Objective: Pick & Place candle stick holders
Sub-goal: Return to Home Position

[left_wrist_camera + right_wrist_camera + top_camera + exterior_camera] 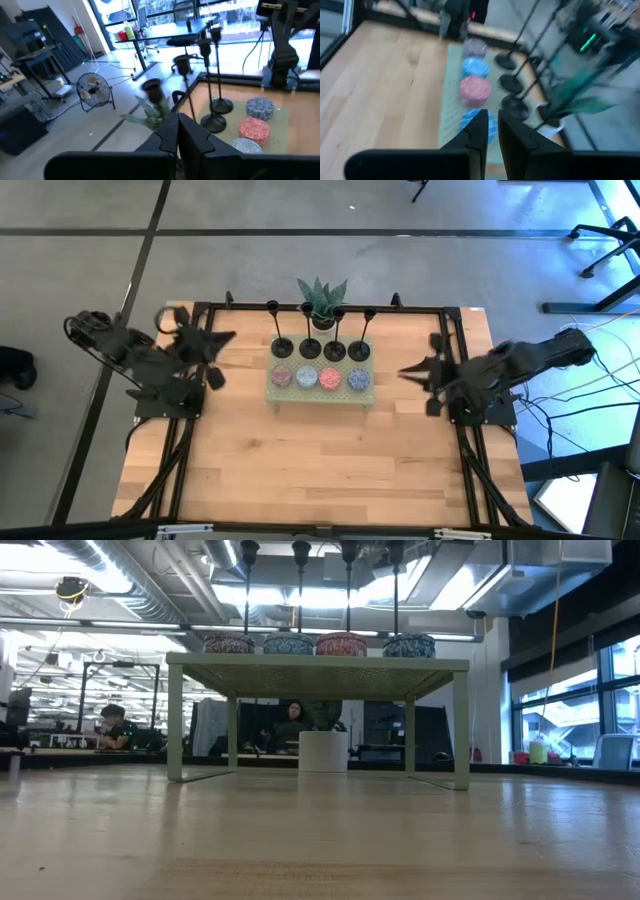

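Several black candle stick holders (309, 348) stand in a row by their round bases on the far half of a pale green stand (275, 392), their stems upright. They also show in the left wrist view (221, 106), the right wrist view (512, 82) and the low view (300, 580). My left gripper (230, 337) (178, 125) is shut and hangs above the table's left side, off the stand's far left corner. My right gripper (404, 370) (492, 122) is shut, right of the stand, and points at it. Neither holds anything.
Several coloured round pucks (306, 377) (342, 643) lie in a row on the stand's near half. A potted green plant (322, 298) (150, 112) stands just behind the stand. A black frame (455, 330) rims the table. Bare wood (320, 470) spreads in front.
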Controlling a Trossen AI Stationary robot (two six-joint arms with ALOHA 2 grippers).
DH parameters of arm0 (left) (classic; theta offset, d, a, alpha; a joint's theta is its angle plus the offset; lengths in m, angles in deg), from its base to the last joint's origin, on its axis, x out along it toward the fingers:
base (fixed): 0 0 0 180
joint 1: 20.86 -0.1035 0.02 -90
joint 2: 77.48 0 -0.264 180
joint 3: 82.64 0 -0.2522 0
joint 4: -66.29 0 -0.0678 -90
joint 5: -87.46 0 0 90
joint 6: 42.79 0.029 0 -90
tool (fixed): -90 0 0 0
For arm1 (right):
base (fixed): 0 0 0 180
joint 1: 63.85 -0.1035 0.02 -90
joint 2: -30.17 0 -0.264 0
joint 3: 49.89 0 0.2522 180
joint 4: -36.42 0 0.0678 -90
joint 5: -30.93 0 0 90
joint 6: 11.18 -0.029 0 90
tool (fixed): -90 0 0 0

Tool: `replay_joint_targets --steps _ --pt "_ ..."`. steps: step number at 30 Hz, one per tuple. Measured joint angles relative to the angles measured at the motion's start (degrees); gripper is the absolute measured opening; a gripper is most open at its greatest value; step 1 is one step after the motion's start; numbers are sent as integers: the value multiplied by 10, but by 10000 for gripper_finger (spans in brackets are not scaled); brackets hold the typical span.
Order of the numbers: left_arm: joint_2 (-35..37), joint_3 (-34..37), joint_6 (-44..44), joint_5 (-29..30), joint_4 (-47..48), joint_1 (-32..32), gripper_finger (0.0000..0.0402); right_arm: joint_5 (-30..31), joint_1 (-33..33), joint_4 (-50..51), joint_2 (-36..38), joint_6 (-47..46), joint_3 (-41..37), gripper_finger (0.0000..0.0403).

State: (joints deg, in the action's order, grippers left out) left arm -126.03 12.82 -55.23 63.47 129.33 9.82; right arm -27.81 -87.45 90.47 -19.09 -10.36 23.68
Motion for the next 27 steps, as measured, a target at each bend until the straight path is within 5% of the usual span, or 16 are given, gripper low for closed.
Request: replay_joint_targets --steps 3,9,14,20,27 --pt "35 2 -19 -3 28 0 6 -20 20 -4 57 26 0 46" --pt "113 117 -61 -11 22 1 6 -201 41 -99 138 101 -83 46" --pt "181 241 -84 -10 -78 1 6 -159 53 -186 192 100 -187 46" --pt "278 325 -12 -82 -188 1 6 -154 64 -257 279 72 -287 46" --pt "382 398 140 -245 -310 1 6 -154 64 -270 348 34 -353 46"
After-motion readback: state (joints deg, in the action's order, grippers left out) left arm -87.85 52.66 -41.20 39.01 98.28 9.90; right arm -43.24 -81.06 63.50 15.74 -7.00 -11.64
